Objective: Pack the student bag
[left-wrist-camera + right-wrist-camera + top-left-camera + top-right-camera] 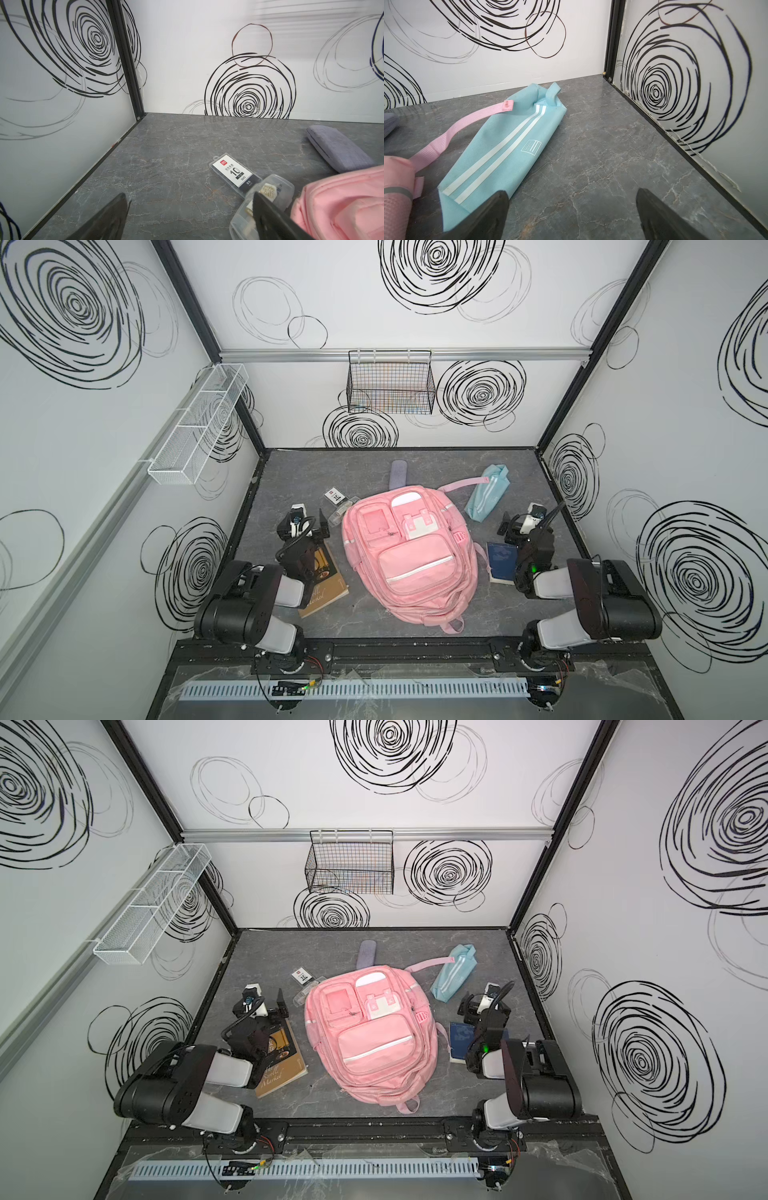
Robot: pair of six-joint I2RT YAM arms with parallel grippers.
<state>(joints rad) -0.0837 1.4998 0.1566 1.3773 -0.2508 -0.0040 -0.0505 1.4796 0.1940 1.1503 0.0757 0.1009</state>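
The large pink fabric backpack (409, 556) lay flat, pockets up, in the middle of the dark grey marbled tabletop (291, 472) in both top views. Its long axis ran from the back wall toward the arm bases, slightly skewed, and its white-flap end pointed at the back wall. The left gripper (190, 194) and right gripper (572, 191) flanked it, jaws spread wide, holding nothing. A light-blue striped fabric pouch (500, 145) lay near its far right corner.
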